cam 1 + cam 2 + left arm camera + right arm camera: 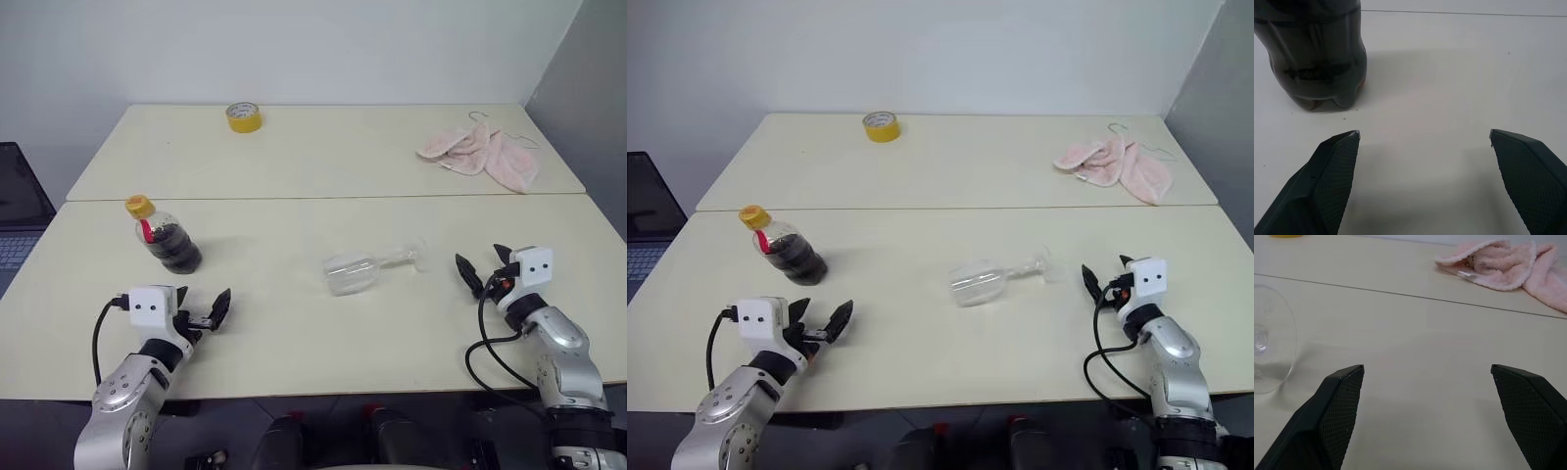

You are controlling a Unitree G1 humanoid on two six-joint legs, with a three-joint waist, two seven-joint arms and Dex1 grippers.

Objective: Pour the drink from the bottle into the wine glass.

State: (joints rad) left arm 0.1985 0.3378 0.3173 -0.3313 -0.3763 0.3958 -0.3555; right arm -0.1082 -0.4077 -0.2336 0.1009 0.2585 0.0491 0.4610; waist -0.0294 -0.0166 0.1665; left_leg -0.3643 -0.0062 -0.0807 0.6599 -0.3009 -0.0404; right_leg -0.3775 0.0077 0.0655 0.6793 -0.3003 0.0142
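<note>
Left gripper (pixel 206 307) low by bottle (pixel 168 239), spread wide, empty; right gripper (pixel 482 266) likewise near toppled wine glass (pixel 364 269).

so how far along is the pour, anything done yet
Nothing looks done. The wine glass lies on its side on the table, empty. The bottle stands capped, its drink inside. Nothing is in hand: the left gripper is open short of the bottle, and the right gripper is open beside the glass's foot. Left to do: stand the glass up, uncap, pour.
</note>
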